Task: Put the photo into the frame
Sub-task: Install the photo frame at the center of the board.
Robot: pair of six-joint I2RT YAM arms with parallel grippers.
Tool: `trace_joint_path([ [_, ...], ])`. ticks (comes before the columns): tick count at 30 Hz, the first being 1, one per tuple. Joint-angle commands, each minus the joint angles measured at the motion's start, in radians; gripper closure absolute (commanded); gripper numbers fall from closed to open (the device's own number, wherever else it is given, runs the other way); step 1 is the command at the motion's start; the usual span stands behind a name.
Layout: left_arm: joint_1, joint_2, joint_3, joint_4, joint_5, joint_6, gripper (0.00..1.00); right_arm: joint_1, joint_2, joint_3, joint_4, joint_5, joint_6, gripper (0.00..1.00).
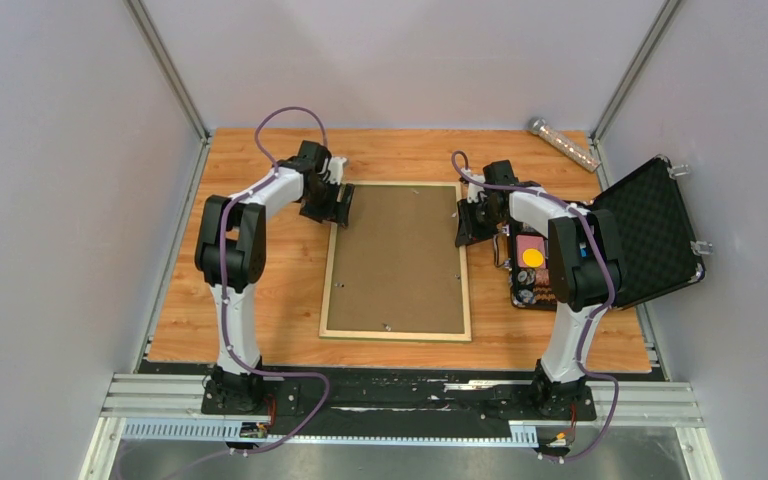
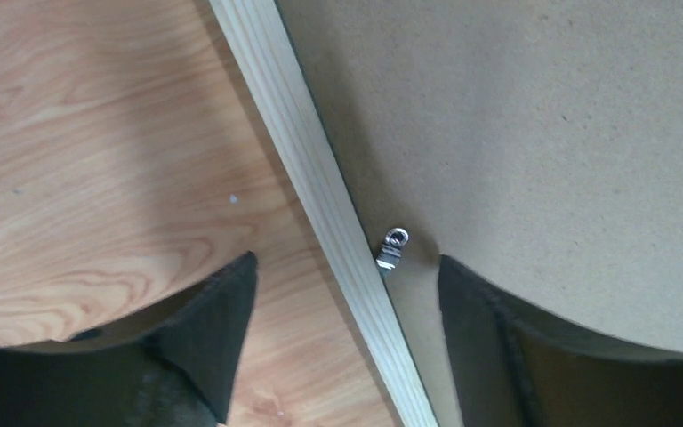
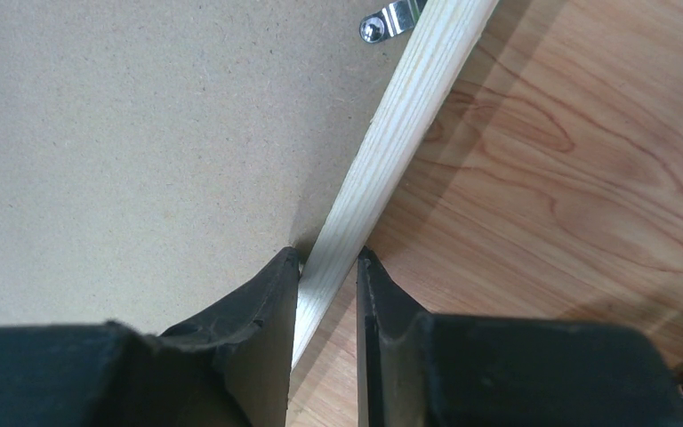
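The frame [image 1: 328, 270] lies face down in the middle of the table, pale wood rails up, with a brown backing board [image 1: 400, 260] set inside it. The photo is hidden. My left gripper [image 1: 343, 205] is open at the left rail's far end; in the left wrist view it [image 2: 347, 262] straddles the rail [image 2: 293, 133], one finger over the table and one over the board [image 2: 542, 133], beside a small metal clip [image 2: 393, 247]. My right gripper [image 1: 463, 228] is at the right rail's far end, where it [image 3: 327, 255] is shut on the rail [image 3: 400, 133].
An open black case [image 1: 650, 230] holding a pink box with an orange disc [image 1: 531, 257] lies beneath the right arm. A glittery tube [image 1: 564, 144] lies at the back right corner. Another metal clip [image 3: 389, 20] sits on the right rail. Grey walls enclose the table.
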Motion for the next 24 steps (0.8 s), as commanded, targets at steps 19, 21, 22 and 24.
trace_joint_path([
  [19,-0.041,-0.419,-0.394,-0.132,0.096,0.204,0.0,-0.001,0.006,0.002,0.071,0.004,-0.031,0.87],
  [21,-0.055,-0.449,-0.431,-0.134,0.097,0.228,0.0,-0.001,0.008,0.003,0.072,-0.003,-0.033,0.87],
  [22,-0.066,-0.457,-0.436,-0.134,0.091,0.238,0.0,-0.001,0.008,0.001,0.072,-0.006,-0.035,0.87],
  [24,-0.087,-0.47,-0.445,-0.131,0.073,0.248,0.0,-0.001,0.008,0.001,0.072,-0.01,-0.037,0.87],
])
